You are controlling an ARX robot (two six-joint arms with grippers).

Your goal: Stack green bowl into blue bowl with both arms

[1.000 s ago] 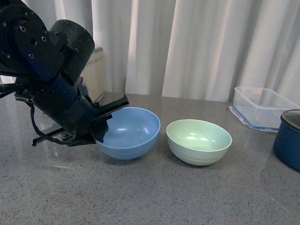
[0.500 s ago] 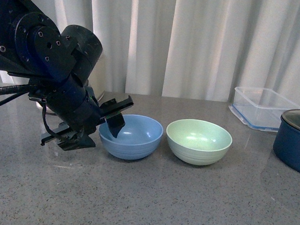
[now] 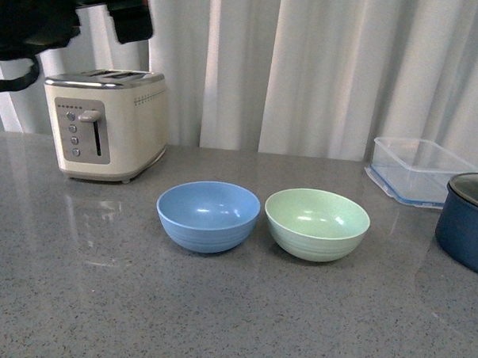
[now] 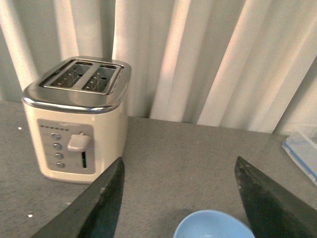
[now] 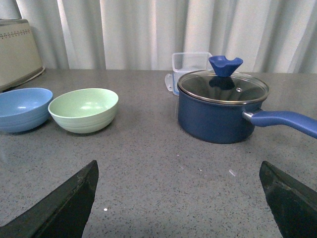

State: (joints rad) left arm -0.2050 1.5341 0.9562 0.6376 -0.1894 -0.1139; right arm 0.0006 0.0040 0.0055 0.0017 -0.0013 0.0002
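Observation:
The blue bowl and the green bowl sit upright side by side on the grey counter, nearly touching, blue on the left. My left arm hangs high at the top left, well clear of both. In the left wrist view the left gripper is open and empty above the counter, with the blue bowl's rim just below it. The right gripper is open and empty low over the counter. From there the green bowl and the blue bowl lie ahead to one side.
A cream toaster stands at the back left. A clear plastic container and a navy pot with a glass lid are at the right. In the right wrist view the pot has its long handle pointing sideways.
The left arm has risen from the blue bowl's left rim to the top left. The bowl, tilted two seconds ago, sits flat. The toaster is uncovered.

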